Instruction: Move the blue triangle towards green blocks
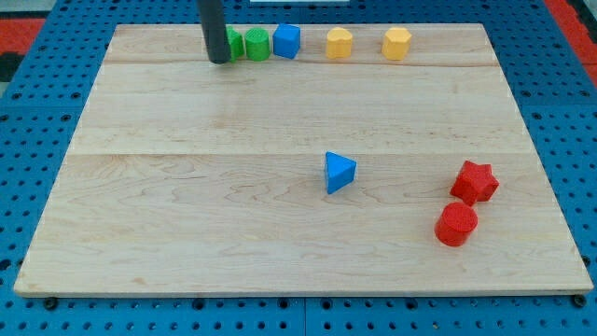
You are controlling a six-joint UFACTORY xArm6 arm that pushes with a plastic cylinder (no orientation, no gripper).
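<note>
Sitting alone near the middle of the wooden board (140,215), the blue triangle (340,173) lies well apart from the green blocks (250,44), which stand side by side at the view's top, one partly hidden behind the rod. My tip (221,60) rests at the top too, just beside the green pair on their left, so the triangle lies down and to the view's right of it. The rod ends plain, with no claw to open or close. A push toward green would likely have to start from the triangle's lower-right side. A blue cube (287,41) stands just to the greens' right.
</note>
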